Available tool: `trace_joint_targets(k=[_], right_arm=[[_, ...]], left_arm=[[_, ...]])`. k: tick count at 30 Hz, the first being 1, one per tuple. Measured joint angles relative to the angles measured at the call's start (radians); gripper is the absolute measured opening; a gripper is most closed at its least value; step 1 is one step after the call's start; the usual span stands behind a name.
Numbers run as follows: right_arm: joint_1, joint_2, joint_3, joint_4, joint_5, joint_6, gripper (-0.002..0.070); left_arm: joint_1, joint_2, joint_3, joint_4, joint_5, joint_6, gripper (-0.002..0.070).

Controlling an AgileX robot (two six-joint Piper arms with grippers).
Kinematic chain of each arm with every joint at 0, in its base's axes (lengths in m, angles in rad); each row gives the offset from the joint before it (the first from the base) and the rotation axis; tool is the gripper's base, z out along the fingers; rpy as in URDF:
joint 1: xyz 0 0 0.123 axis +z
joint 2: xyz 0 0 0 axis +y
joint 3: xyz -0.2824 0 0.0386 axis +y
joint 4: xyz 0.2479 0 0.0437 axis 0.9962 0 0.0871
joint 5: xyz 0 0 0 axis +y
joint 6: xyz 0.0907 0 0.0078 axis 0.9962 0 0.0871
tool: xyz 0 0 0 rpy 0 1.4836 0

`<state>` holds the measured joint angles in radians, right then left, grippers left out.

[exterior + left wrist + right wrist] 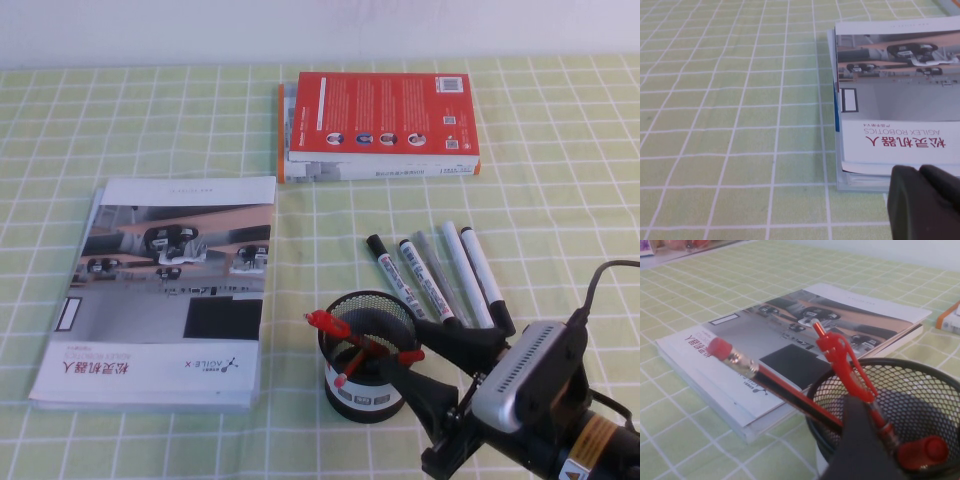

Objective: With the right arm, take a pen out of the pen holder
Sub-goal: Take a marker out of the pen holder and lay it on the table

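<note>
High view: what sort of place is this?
Likely a staged desk-style test table: checked cloth, AgileX brochure, mesh pen holder, loose markers. Right claw open at the holder; left claw sits by the brochure.

Printed in red on the white band of the booklet [900, 145]: "松灵机器人", with "AGILEX ROBOTICS" in small grey capitals alongside, both inverted in the left wrist view. Repeated in the high view along the cover's 6 o'clock edge, with an "AGILE·X" logo toward 5 o'clock. On the orange book [385, 115], at 12 o'clock on the surface [150, 120], a barcode at the 1 o'clock corner, plus QR codes, small round pictures and lines of text; print there too small to read. Likewise on the markers [440, 280].
</note>
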<state>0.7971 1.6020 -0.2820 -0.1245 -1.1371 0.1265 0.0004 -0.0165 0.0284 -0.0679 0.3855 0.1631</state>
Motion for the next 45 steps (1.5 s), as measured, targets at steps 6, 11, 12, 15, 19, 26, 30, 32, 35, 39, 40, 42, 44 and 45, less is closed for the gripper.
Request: trace_joint_targets(k=[6,11,12,15,19,26,30,32,35,39,40,42,44,45], right_arm=[[0.0,0.0,0.0,0.0,0.0,0.004,0.0319],[0.0,0.0,0.0,0.0,0.0,0.004,0.0288],[0.0,0.0,0.0,0.0,0.0,0.004,0.0279],[0.0,0.0,0.0,0.0,0.0,0.004,0.0238],[0.0,0.0,0.0,0.0,0.0,0.004,0.0176],[0.0,0.006,0.0,0.005,-0.002,0.004,0.0038],[0.0,0.006,0.0,0.016,-0.002,0.004,0.0032],[0.0,0.006,0.0,0.021,-0.002,0.004,0.0032],[0.0,0.006,0.0,0.026,-0.002,0.004,0.0032],[0.0,-0.017,0.0,0.035,-0.002,0.006,0.0032],[0.0,-0.025,0.0,0.039,-0.002,0.006,0.0032],[0.0,-0.047,0.0,0.04,-0.002,0.006,0.0032],[0.0,-0.067,0.0,0.045,-0.002,0.006,0.0032],[0.0,-0.08,0.0,0.049,-0.002,0.006,0.0032]], left_arm=[[0.0,0.0,0.0,0.0,0.0,0.0,-0.0005],[0.0,0.0,0.0,0.0,0.0,0.0,-0.0005],[0.0,0.0,0.0,0.0,0.0,0.0,-0.0005],[0.0,0.0,0.0,0.0,0.0,0.0,-0.0005],[0.0,0.0,0.0,0.0,0.0,0.0,-0.0005],[0.0,0.0,0.0,0.0,0.0,0.0,-0.0005],[0.0,0.0,0.0,0.0,0.0,0.0,-0.0005],[0.0,0.0,0.0,0.0,0.0,0.0,-0.0005],[0.0,0.0,0.0,0.0,0.0,0.0,-0.0005],[0.0,0.0,0.0,0.0,0.0,0.0,-0.0005],[0.0,0.0,0.0,0.0,0.0,0.0,-0.0005],[0.0,0.0,0.0,0.0,0.0,0.0,-0.0005],[0.0,0.0,0.0,0.0,0.0,0.0,-0.0005],[0.0,0.0,0.0,0.0,0.0,0.0,-0.0005]])
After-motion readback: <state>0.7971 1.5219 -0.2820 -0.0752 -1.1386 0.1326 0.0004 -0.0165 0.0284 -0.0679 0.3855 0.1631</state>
